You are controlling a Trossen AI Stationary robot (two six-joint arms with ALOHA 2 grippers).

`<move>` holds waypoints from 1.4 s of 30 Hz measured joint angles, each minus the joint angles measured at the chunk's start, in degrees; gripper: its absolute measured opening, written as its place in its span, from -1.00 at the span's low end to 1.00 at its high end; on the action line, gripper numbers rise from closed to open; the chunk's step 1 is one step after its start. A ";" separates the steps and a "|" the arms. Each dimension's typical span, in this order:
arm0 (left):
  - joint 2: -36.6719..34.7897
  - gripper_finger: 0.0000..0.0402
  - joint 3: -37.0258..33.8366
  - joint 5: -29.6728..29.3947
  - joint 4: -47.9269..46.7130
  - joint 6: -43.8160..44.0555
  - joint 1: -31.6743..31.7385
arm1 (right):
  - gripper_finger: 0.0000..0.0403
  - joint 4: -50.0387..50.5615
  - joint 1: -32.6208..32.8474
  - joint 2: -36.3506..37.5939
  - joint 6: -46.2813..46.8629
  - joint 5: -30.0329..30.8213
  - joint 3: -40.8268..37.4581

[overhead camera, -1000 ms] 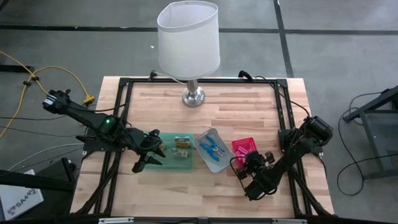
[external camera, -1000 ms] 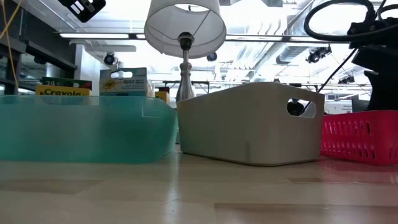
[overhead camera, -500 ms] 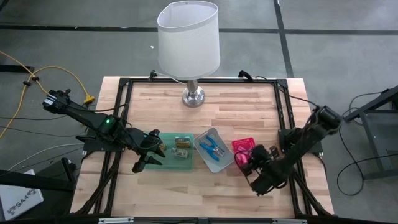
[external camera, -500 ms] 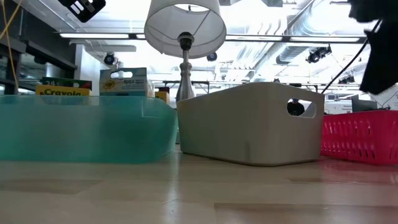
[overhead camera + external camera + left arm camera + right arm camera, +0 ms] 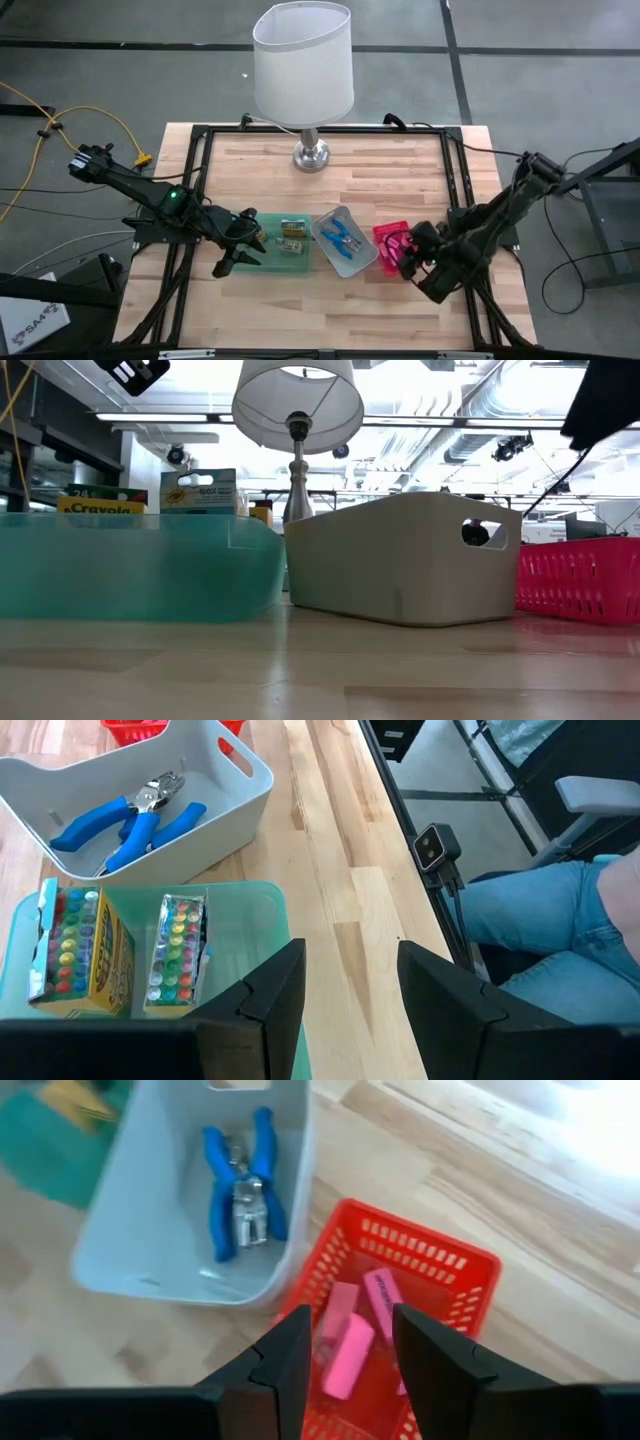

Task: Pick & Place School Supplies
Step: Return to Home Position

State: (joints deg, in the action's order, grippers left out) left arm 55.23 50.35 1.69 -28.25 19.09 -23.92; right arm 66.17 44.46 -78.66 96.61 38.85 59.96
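Note:
Three crayon packs (image 5: 70, 945) (image 5: 175, 945) lie in the green tray (image 5: 300, 262). Two pairs of blue-handled pliers (image 5: 240, 1180) lie in the grey tray (image 5: 360, 262). Pink erasers (image 5: 350, 1345) lie in the red-pink basket (image 5: 420, 1250). My left gripper (image 5: 350, 990) hangs open at the green tray's left end (image 5: 235, 255), with nothing between its fingers. My right gripper (image 5: 350, 1345) is open above the basket's near side (image 5: 410, 262), well clear of the erasers.
A white-shaded lamp (image 5: 303, 65) stands at the middle of the table's far edge. A black frame (image 5: 455, 180) runs around the tabletop. Bare wood lies in front of the three trays (image 5: 300, 660). A seated person's legs (image 5: 540, 920) show beyond the table's edge.
My right gripper has risen from low beside the basket's near side. In the low view it has climbed out toward the top right corner. The trays and their contents have stayed put.

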 joint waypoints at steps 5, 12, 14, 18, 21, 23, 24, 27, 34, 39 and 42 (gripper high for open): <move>0.00 -0.22 0.00 -0.02 0.00 -1.07 0.00 | -0.35 -2.14 0.01 2.74 -4.73 0.17 0.02; 0.00 -0.22 -0.02 -0.02 0.01 -2.71 0.00 | -0.36 -6.15 0.00 3.61 -7.73 2.58 0.02; 0.01 -0.22 0.00 0.00 0.02 -2.71 0.00 | -0.35 -7.67 -0.20 3.69 -10.74 5.49 0.02; -0.54 -0.22 0.00 0.00 0.04 -7.97 0.00 | -0.34 -8.10 -1.50 4.94 -13.86 7.50 0.02; -2.78 -0.22 0.00 0.30 -0.03 -8.78 0.56 | -0.34 -8.12 -2.16 6.76 -15.91 8.73 0.02; -4.93 -0.22 -0.01 0.32 -1.28 -9.14 1.34 | -0.33 -8.15 -2.20 8.38 -17.49 9.32 0.02; -6.15 -0.22 -0.01 0.26 -1.85 -9.51 1.61 | -0.34 -8.13 -2.20 9.29 -18.29 9.55 0.02; -10.30 -0.22 -0.26 -0.28 -3.53 -10.35 2.40 | -0.33 -8.18 -2.20 11.82 -20.84 10.18 0.02; -20.89 -0.22 -4.95 -0.89 -5.42 -10.72 6.53 | -0.33 -11.32 -2.20 15.57 -29.78 10.62 0.02; -27.82 -0.22 -9.08 -1.64 -5.73 -10.25 9.27 | -0.33 -11.76 -2.20 17.89 -33.81 10.58 0.02; -31.32 -0.22 -10.83 -1.60 -5.74 -10.21 10.05 | -0.33 -12.57 -2.15 18.36 -36.43 10.67 0.02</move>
State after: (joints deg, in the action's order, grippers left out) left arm 23.90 39.52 0.10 -33.99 8.88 -13.87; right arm 53.60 42.30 -60.30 60.18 49.52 59.99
